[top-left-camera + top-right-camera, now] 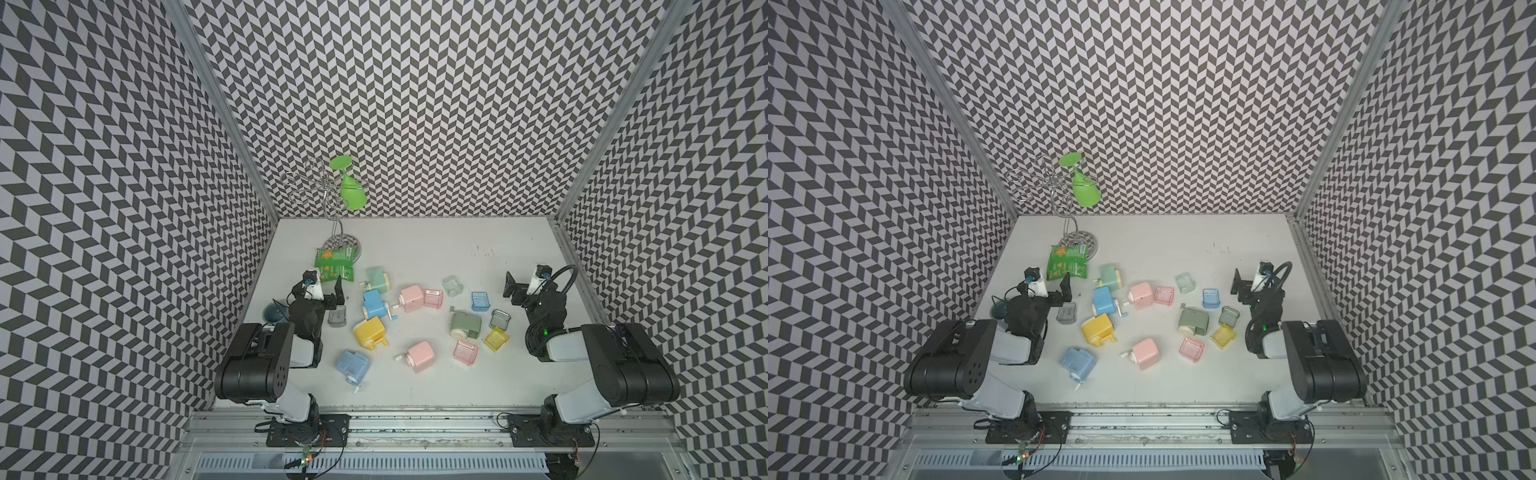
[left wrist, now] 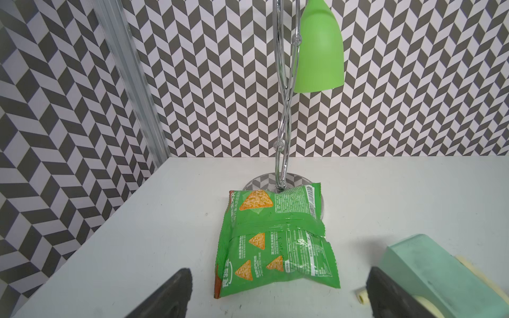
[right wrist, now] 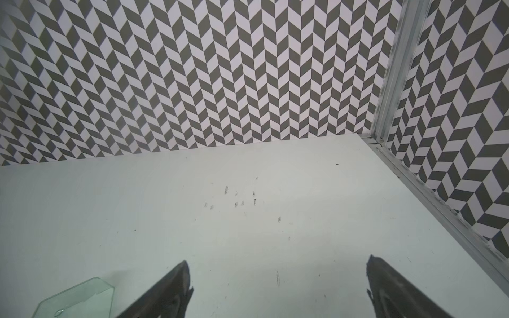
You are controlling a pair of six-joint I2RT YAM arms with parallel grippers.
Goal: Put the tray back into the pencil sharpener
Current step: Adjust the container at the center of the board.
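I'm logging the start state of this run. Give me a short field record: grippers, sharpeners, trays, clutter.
left gripper: open, empty, facing chip bag
right gripper: open, empty, above bare table
sharpeners: seven, scattered mid-table; mint sharpener beside left gripper
trays: seven in view, none clearly seated; grey tray by left arm
clutter: chip bag, rack holding green glass

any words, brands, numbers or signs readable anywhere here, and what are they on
green snack bag: Chinese characters and a fine-print panel, none clear enough to quote.
mint sharpener: no lettering on the faces shown.
other sharpeners and trays, in a top view: too small to tell.
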